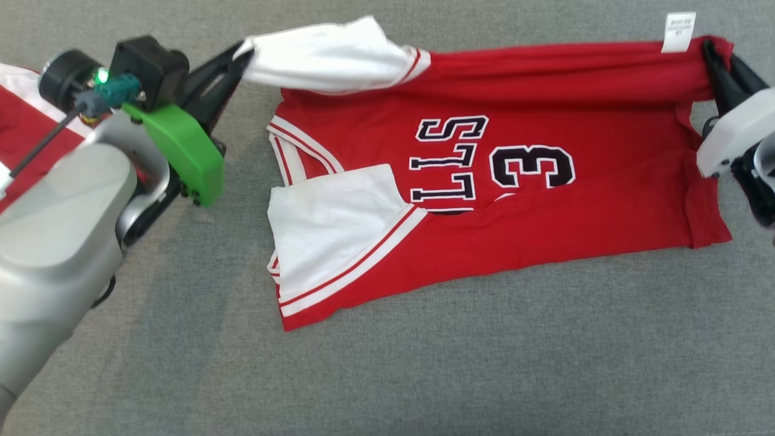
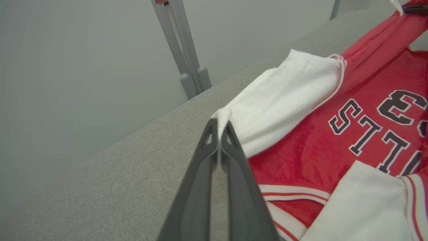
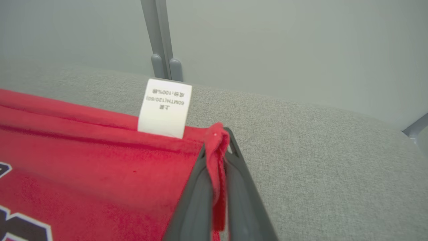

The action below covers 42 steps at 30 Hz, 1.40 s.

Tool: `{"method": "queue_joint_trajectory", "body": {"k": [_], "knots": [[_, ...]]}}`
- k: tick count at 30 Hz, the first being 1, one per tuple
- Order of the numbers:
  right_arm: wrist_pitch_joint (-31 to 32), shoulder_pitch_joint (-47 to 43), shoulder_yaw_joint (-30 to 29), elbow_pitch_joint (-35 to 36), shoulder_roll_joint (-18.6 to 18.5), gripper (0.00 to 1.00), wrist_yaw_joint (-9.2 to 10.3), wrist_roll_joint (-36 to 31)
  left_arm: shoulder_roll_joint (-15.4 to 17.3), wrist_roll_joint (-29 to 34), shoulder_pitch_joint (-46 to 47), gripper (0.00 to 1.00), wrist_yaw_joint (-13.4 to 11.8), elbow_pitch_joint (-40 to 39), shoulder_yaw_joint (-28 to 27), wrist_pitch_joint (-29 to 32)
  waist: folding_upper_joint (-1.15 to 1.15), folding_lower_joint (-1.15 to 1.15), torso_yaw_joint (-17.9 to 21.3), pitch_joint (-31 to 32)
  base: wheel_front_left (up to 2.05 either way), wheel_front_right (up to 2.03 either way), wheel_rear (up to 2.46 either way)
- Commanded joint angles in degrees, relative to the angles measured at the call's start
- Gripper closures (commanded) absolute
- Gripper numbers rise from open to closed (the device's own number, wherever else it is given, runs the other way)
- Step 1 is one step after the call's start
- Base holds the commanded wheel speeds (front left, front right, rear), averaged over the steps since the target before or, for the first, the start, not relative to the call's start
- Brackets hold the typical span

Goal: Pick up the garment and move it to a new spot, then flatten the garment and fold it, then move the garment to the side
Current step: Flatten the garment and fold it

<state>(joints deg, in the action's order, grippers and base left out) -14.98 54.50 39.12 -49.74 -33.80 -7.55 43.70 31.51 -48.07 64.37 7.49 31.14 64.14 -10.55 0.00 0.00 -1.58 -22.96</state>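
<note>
A grey fabric surface (image 1: 424, 375) carries a red basketball jersey (image 1: 545, 230), which lies across its middle and reaches toward the far edge, its number and lettering facing up. The jersey's far side is lifted and stretched between the two grippers. At the surface's left edge, a second red-and-white garment (image 1: 24, 127) lies partly hidden under the left arm.

The left gripper (image 1: 239, 54) is clenched on the tip of the far white sleeve (image 1: 327, 57). The right gripper (image 1: 709, 51) is clenched on the bunched red hem corner.

The wrist views show grey metal posts (image 2: 182, 50) rising behind the far edge against a pale wall (image 3: 301, 43). The right wrist view makes print visible on the white care label (image 3: 165, 107) just beside the pinched corner.
</note>
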Motion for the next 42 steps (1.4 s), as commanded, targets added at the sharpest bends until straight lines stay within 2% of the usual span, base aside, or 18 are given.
{"method": "queue_joint_trajectory", "body": {"k": [1, 5, 10, 17, 25, 37, 38, 39, 40, 41, 42], "knots": [[-0.2, -1.8, 0.9, 0.7, -0.8, 1.0, 0.13, 0.9, 1.3, -1.0, -2.3, 1.0, 0.0, -1.4, 0.5, 0.7, 0.0, 0.0, -0.9, 2.3, 0.0, 0.0, 0.0], [-0.2, -4.7, 4.5, 3.0, -2.7, 1.0, 0.13, 0.5, 4.3, -2.4, -6.1, 1.0, -0.5, -6.1, 1.4, 2.5, 0.0, 0.0, -1.1, 4.4, 0.0, 0.0, 0.0], [0.7, -8.4, 7.8, 6.2, -4.3, 1.0, 0.13, 4.3, 8.6, -5.0, -11.8, 1.0, -0.9, -13.4, 3.6, 6.7, 0.0, 0.0, -0.7, 6.6, 0.0, 0.0, 0.0], [2.0, -12.1, 12.6, 8.6, -6.5, 1.0, 0.13, 6.7, 13.2, -6.8, -18.1, 1.0, -4.1, -23.4, 5.6, 10.3, 0.0, 0.0, -0.2, 8.0, 0.0, 0.0, 0.0], [3.8, -13.3, 16.5, 8.9, -8.6, 1.0, 0.13, 8.3, 14.1, -7.0, -22.2, 1.0, -5.5, -26.9, 6.9, 11.3, 0.0, 0.0, 0.8, 9.0, 0.0, 0.0, 0.0], [7.5, -14.7, 21.1, 9.8, -10.9, 1.0, 0.13, 11.9, 12.7, -7.4, -26.0, 1.0, -5.1, -26.7, 7.9, 12.9, 0.0, 0.0, 2.2, 11.1, 0.0, 0.0, 0.0], [7.6, -14.7, 21.3, 9.8, -10.7, 0.75, 0.13, 12.0, 12.6, -7.2, -26.2, 1.0, -5.0, -26.2, 8.0, 13.2, 0.0, 0.0, 2.3, 11.1, 0.0, 0.0, 0.0], [7.6, -14.7, 21.5, 9.7, -10.6, 0.0, 0.13, 12.3, 12.4, -6.8, -26.3, 1.0, -5.0, -25.9, 8.1, 13.5, 0.0, 0.0, 2.4, 11.2, 0.0, 0.0, 0.0], [7.6, -14.6, 21.8, 9.7, -10.6, 0.0, 0.13, 12.4, 12.2, -6.2, -26.3, 0.94, -5.2, -25.5, 8.2, 13.5, 0.0, 0.0, 2.4, 11.2, 0.0, 0.0, 0.0], [7.4, -14.5, 21.9, 9.8, -10.5, 0.0, 0.13, 12.6, 12.0, -6.0, -26.4, 0.6, -5.4, -25.2, 8.2, 13.4, 0.0, 0.0, 2.5, 11.2, 0.0, 0.0, 0.0], [7.2, -14.4, 22.1, 9.8, -10.5, 0.0, 0.13, 12.8, 11.7, -6.1, -26.6, 0.09, -5.8, -24.6, 8.1, 12.9, 0.0, 0.0, 2.5, 11.3, 0.0, 0.0, 0.0]]}}
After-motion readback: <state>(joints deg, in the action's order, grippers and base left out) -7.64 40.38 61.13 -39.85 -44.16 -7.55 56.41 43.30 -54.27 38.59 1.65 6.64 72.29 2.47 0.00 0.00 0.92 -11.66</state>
